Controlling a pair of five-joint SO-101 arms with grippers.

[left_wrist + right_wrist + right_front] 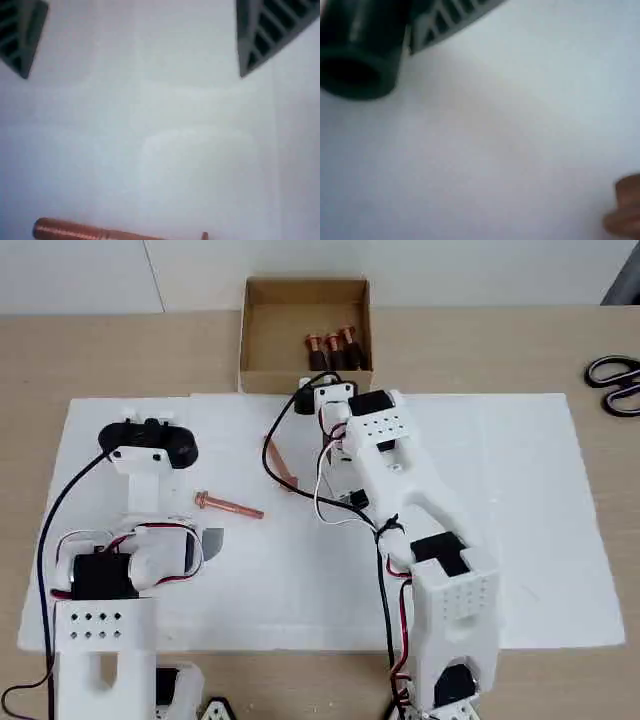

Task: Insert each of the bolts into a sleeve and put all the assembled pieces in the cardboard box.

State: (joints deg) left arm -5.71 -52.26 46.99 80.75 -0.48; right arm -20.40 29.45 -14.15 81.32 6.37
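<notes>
A copper bolt (230, 505) lies flat on the white sheet (520, 500), left of centre; its shaft shows in the left wrist view as the bolt (85, 232). My left gripper (132, 75) hangs open just beside it, fingers (22, 40) wide apart with nothing between them; from above the left gripper (205, 540) sits close to the bolt's near side. My right gripper (288, 472) is right of the bolt and shut on a black sleeve (357, 50), whose open end faces the camera. The bolt's head (625, 205) shows farther off. The cardboard box (260, 340) holds three assembled pieces (333, 348).
Black scissors (615, 380) lie on the bare table at the far right. Black cables (275, 435) loop over the sheet near the right arm. The sheet has free room at the front middle and the right.
</notes>
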